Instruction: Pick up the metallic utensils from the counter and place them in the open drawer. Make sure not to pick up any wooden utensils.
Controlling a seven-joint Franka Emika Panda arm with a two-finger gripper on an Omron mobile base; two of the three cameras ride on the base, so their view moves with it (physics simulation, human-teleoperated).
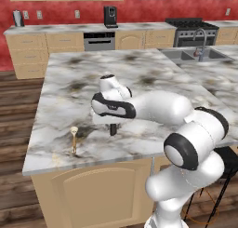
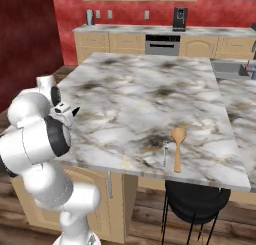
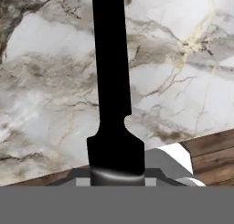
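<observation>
Black knife (image 3: pixel 112 81) clamped in end effector (image 1: pixel 112 128) over marble counter (image 1: pixel 139 73), wooden stick (image 1: pixel 74 137) nearby

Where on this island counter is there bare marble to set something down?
The counter is bare across its middle and far half, up to the sink. The near edge is busier: a wooden stick utensil near the left corner, the claw beside it, and a wooden spoon with a small silvery utensil toward the right.

black knife (image 3: pixel 112 81), over marble counter (image 3: pixel 183 72)

A coffee machine (image 1: pixel 110 16) and stove (image 1: pixel 191 30) line the red wall (image 1: pixel 60 6).
</observation>
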